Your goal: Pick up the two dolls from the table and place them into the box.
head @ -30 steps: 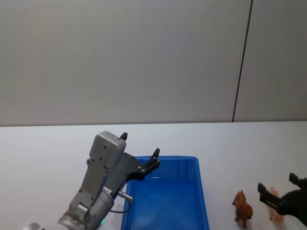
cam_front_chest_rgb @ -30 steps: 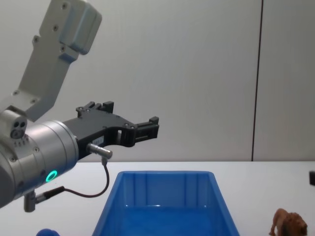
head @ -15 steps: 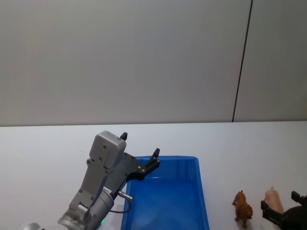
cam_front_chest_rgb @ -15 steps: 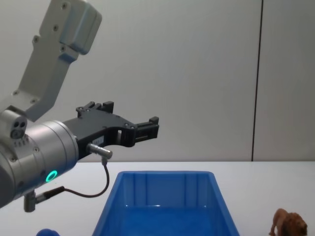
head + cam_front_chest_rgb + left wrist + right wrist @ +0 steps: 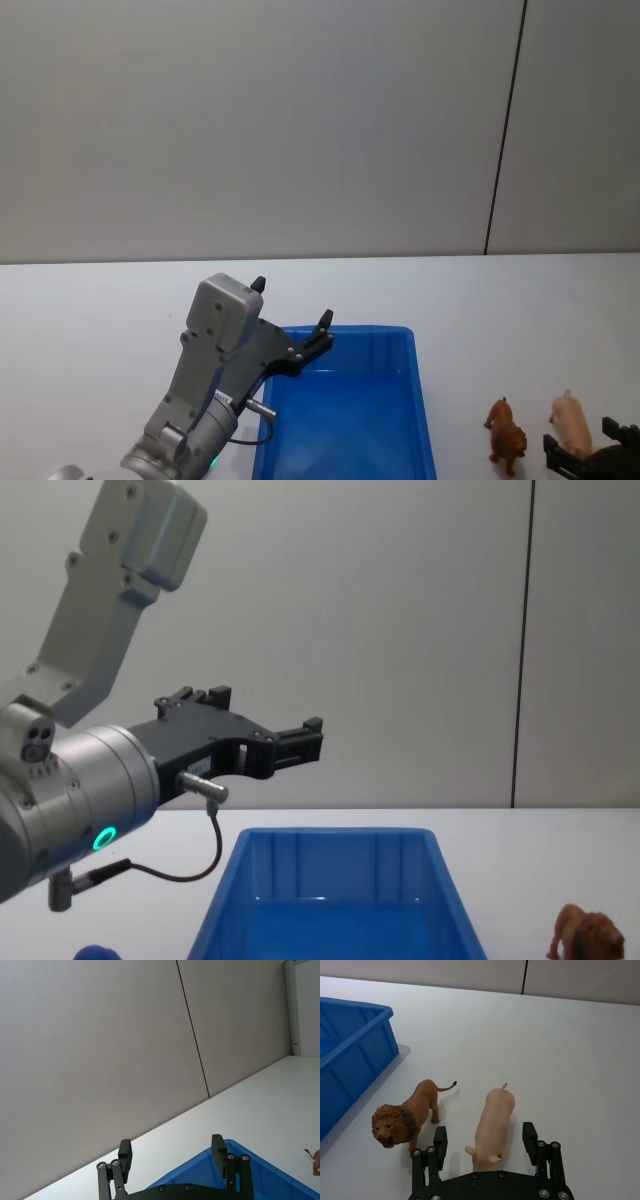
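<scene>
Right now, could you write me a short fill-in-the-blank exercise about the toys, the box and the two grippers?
1. The toy standing between the box and the pig is the ____.
2. The right gripper, low by the pig, has its fingers ____.
3. The left gripper, open, hangs above a corner of the ____.
Missing words: lion; open; box.

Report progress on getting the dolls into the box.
Done: nothing; the box shows no doll inside. In hand: the open right gripper straddles the head of the pig on the table; the lion stands beside it. The left gripper hangs open by the box's left rim. Left: grasp, carry, release both.
</scene>
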Controlling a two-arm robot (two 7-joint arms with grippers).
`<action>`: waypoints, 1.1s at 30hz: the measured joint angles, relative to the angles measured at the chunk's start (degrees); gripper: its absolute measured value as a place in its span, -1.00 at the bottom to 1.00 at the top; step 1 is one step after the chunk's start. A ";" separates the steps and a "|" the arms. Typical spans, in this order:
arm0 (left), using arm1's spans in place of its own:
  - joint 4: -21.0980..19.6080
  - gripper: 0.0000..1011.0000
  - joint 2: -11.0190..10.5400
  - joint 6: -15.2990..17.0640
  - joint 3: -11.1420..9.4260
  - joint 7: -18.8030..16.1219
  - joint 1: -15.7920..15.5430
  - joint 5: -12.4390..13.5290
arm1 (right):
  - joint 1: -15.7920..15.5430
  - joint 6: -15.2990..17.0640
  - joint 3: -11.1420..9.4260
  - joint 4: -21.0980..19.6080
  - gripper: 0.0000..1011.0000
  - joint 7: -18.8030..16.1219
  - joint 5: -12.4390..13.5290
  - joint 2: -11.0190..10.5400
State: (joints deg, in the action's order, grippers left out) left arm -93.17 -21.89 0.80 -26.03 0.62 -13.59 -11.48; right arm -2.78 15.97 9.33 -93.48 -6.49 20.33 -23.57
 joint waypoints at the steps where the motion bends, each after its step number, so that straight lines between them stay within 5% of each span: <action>1: 0.00 0.98 0.00 0.00 0.00 0.00 0.00 0.00 | 0.08 0.11 0.03 0.12 0.86 0.02 -0.06 0.05; 19: 0.00 0.98 0.00 0.00 0.00 0.00 0.00 0.00 | 1.89 2.77 0.17 1.99 -0.20 0.39 -1.24 0.90; 33: 0.00 0.98 0.00 0.00 0.00 0.00 0.00 0.00 | 3.77 0.83 0.32 0.60 -0.29 -0.49 -4.05 1.35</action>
State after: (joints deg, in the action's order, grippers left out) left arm -93.17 -21.89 0.80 -26.02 0.63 -13.59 -11.48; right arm 0.99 16.80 9.65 -92.88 -6.98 16.27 -22.22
